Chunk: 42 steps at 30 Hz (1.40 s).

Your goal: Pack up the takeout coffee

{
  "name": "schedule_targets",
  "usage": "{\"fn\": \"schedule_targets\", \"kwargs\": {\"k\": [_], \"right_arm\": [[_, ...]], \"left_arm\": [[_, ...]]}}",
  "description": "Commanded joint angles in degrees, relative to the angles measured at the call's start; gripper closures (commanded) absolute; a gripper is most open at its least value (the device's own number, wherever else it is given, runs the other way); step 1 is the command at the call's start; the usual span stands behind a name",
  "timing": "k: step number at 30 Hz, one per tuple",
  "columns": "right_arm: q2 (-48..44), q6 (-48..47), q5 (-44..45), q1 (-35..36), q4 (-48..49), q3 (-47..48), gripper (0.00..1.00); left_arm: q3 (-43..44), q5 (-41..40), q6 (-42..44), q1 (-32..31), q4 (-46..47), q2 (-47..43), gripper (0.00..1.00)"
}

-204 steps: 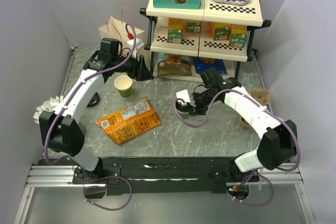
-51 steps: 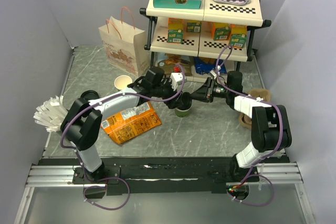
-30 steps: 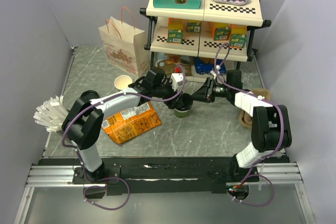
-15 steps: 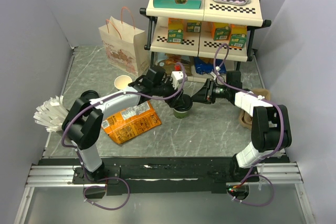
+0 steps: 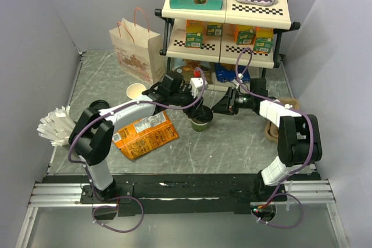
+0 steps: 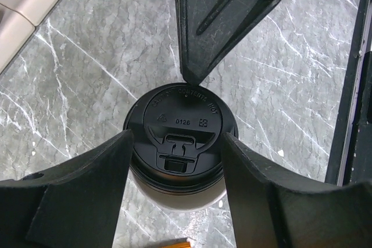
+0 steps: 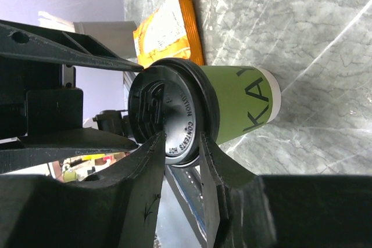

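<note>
The takeout coffee (image 5: 201,124), a dark green cup with a black lid, stands on the marble table at mid-centre. My left gripper (image 5: 199,112) comes from the left and its fingers press both sides of the lid (image 6: 177,123). My right gripper (image 5: 215,110) comes from the right, and its narrow jaws reach the lid's far rim (image 7: 181,117). The right fingers (image 6: 221,10) show as a black wedge at the lid's edge. The cup's green side (image 7: 238,103) is upright on the table.
A paper bag (image 5: 138,50) stands open at the back left beside a three-tier shelf (image 5: 226,10). A lidless green cup (image 5: 136,92) and an orange snack packet (image 5: 142,133) lie left of the coffee. White ruffled papers (image 5: 52,125) are at the far left.
My left arm swung from the bag to the coffee, which stayed in about the same spot. In the last second the left wrist shifted a little towards the shelf; the cup stayed put.
</note>
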Motion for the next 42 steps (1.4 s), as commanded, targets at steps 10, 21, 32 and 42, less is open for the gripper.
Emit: {"fn": "schedule_targets", "kwargs": {"k": [10,21,32,42], "right_arm": [[2.0,-1.6,1.0,1.1,-0.9,3.8,0.62],[1.3,-3.5,1.3,3.3,-2.5,4.9,0.63],[-2.0,-6.6,1.8,3.2,0.1,4.6,0.63],[-17.1,-36.8,2.6,3.4,-3.7,-2.5,0.71]], "left_arm": [[1.8,1.4,0.9,-0.2,-2.1,0.1,0.34],[1.1,2.4,1.0,-0.2,-2.6,-1.1,0.35],[0.4,3.3,1.9,-0.2,-3.8,-2.4,0.35],[-0.4,3.6,2.2,-0.1,-3.5,-2.9,0.36]]}}
